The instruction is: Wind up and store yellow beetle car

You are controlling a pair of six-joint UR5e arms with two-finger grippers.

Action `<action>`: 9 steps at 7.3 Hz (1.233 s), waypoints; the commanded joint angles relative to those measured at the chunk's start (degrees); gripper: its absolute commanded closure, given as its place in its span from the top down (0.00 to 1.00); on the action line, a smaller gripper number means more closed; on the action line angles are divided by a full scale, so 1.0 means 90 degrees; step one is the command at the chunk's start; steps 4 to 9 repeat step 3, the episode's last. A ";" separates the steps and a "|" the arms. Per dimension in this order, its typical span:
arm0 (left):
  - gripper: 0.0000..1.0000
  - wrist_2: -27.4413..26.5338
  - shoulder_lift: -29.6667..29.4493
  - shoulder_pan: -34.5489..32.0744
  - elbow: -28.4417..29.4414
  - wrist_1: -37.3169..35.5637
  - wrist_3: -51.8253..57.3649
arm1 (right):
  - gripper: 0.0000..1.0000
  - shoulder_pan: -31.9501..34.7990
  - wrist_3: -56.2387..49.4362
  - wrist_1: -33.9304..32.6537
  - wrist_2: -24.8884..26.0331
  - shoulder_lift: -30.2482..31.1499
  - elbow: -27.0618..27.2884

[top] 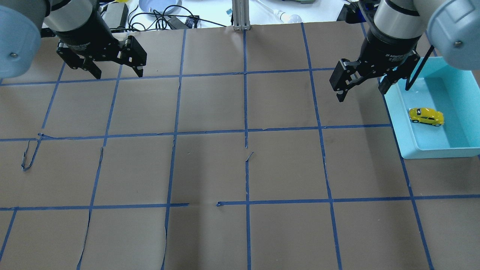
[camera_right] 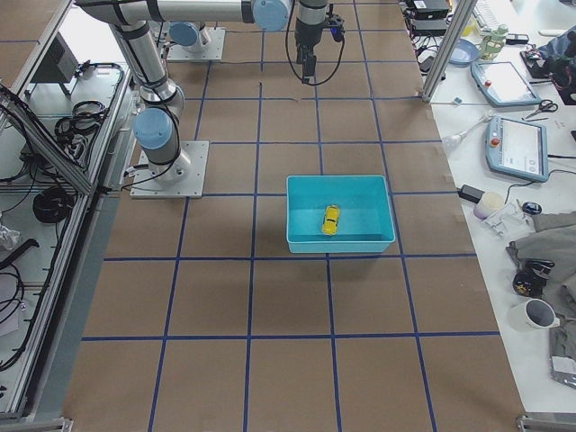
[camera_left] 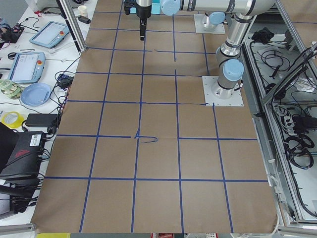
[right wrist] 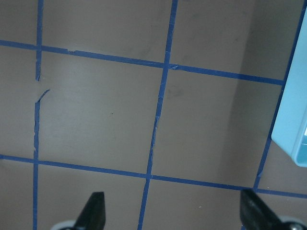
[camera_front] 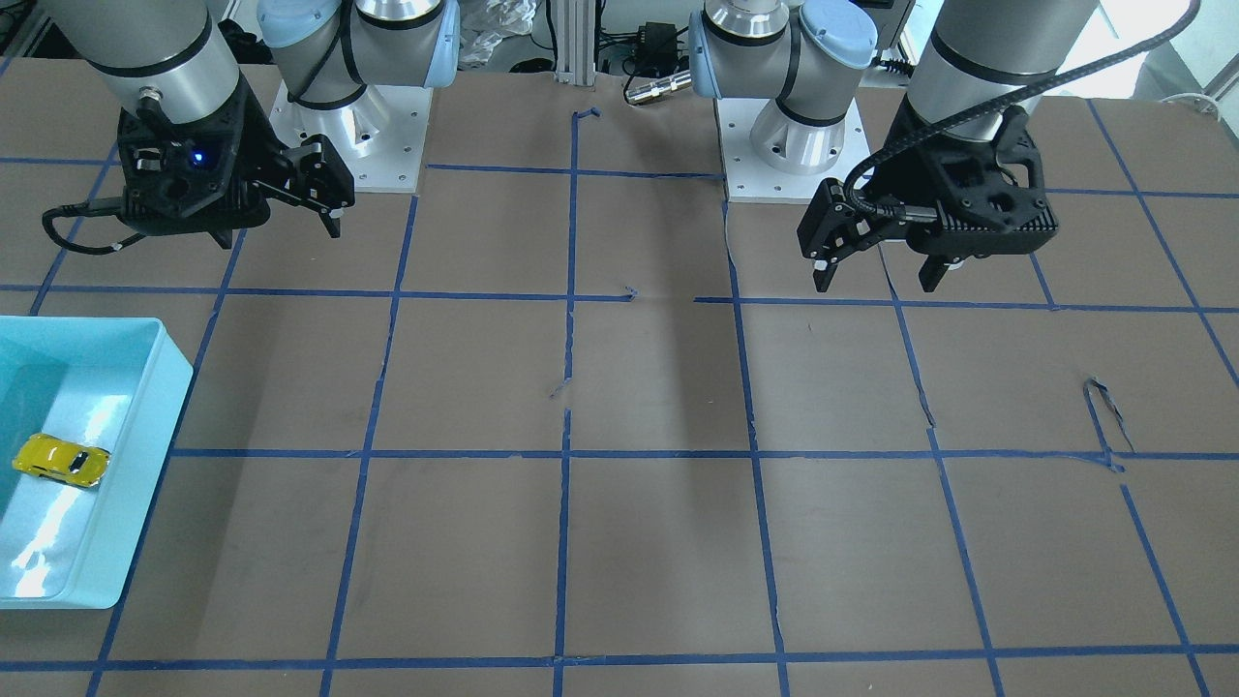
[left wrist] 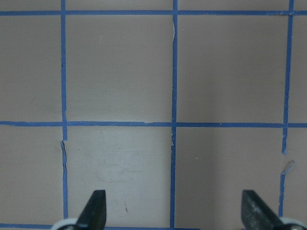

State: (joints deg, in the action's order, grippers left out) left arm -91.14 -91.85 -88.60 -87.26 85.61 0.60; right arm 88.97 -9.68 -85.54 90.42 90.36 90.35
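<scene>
Car: yellow beetle car [top: 426, 116] inside blue bin [top: 431, 153], well below and away from right gripper [top: 362, 94].
Jaws: spread apart on both, left gripper [top: 119, 75] included.
Writing: gripper label unreadable.

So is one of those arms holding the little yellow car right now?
No, the yellow beetle car sits on the floor of the light blue bin, with nothing gripping it.

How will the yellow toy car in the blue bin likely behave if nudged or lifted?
The yellow beetle car seems to rest on its wheels, so a nudge would probably roll it. Its glossy, rounded body may slip when gripped. Tiny, so likely light.
</scene>
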 commanded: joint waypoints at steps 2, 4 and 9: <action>1.00 0.0000 0.0000 0.0000 -0.0001 0.0000 0.0001 | 1.00 0.0006 0.0001 0.0099 0.0051 0.0009 0.0020; 1.00 0.0019 -0.0019 -0.0010 -0.0001 -0.0010 0.0001 | 1.00 0.0007 0.0001 0.0090 0.0032 0.0009 0.0020; 1.00 0.0019 -0.0019 -0.0010 -0.0001 -0.0010 0.0001 | 1.00 0.0007 0.0001 0.0090 0.0032 0.0009 0.0020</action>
